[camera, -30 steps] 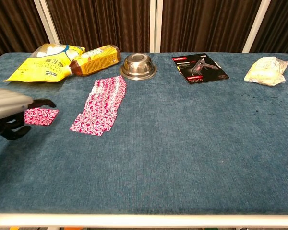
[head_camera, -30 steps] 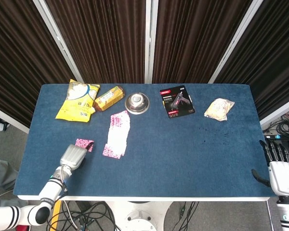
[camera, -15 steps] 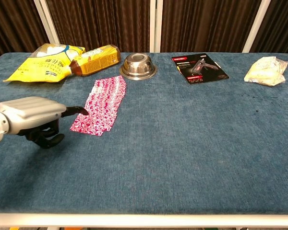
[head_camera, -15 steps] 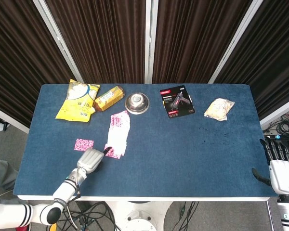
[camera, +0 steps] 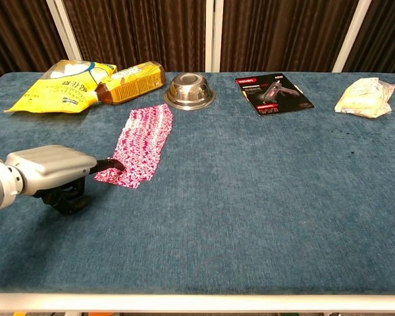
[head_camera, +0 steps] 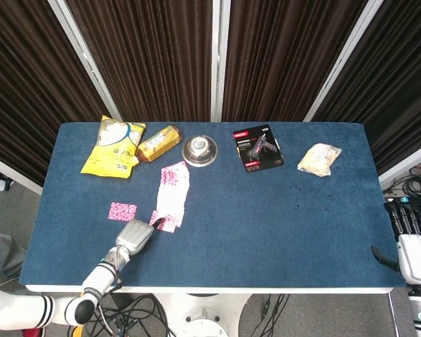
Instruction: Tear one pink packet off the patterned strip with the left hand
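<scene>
The pink patterned strip (head_camera: pixel 172 196) (camera: pixel 142 143) lies flat on the blue table, left of centre. One loose pink packet (head_camera: pixel 122 210) rests to its left; in the chest view my left hand hides it. My left hand (head_camera: pixel 135 236) (camera: pixel 51 170) hovers low at the strip's near left corner. A dark fingertip (camera: pixel 114 164) touches that corner, and nothing is held in the hand. My right hand (head_camera: pixel 411 247) hangs at the table's right edge with fingers spread and nothing in it. It shows only in the head view.
Along the far edge lie a yellow snack bag (head_camera: pixel 114 146), a yellow-and-brown snack packet, a steel bowl (head_camera: pixel 199 150), a black glue-gun card (head_camera: pixel 258 148) and a pale wrapped bag (head_camera: pixel 319 158).
My left hand has swung right, away from the loose packet, to the strip's near left corner, which its fingertip now touches. The right hand has barely moved.
</scene>
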Controlling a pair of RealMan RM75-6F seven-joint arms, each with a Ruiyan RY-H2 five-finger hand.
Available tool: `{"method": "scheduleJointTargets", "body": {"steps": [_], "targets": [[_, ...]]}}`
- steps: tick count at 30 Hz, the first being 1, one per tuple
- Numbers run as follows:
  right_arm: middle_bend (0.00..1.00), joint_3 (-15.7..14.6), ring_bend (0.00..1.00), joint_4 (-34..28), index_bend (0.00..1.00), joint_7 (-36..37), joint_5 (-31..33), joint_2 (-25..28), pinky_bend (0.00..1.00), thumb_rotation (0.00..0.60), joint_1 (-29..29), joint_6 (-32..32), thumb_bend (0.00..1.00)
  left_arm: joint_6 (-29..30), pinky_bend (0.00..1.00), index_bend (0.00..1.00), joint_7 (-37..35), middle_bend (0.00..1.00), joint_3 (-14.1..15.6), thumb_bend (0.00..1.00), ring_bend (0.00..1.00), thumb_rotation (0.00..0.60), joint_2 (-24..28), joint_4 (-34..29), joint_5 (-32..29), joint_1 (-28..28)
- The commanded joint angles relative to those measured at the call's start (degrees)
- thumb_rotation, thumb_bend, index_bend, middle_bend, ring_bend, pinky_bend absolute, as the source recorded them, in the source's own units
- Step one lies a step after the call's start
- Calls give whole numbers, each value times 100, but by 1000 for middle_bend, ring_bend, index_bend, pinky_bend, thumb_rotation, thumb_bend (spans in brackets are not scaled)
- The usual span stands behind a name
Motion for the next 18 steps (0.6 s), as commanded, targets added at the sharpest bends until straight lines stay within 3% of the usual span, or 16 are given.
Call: {"method": "scheduleJointTargets", "body": {"steps": [1,18], "targets": [[0,-14,0,12,0,17,-35,-5,0,600,9,-5,152,34,944,87,64,933,94,549,945,600,29,-95,-27,9],[0,-36,0,-115,0,-173,-83,-27,0,600,42,-19,153,500,944,87,233,933,676,551,945,600,836,-1175,115,295]]}}
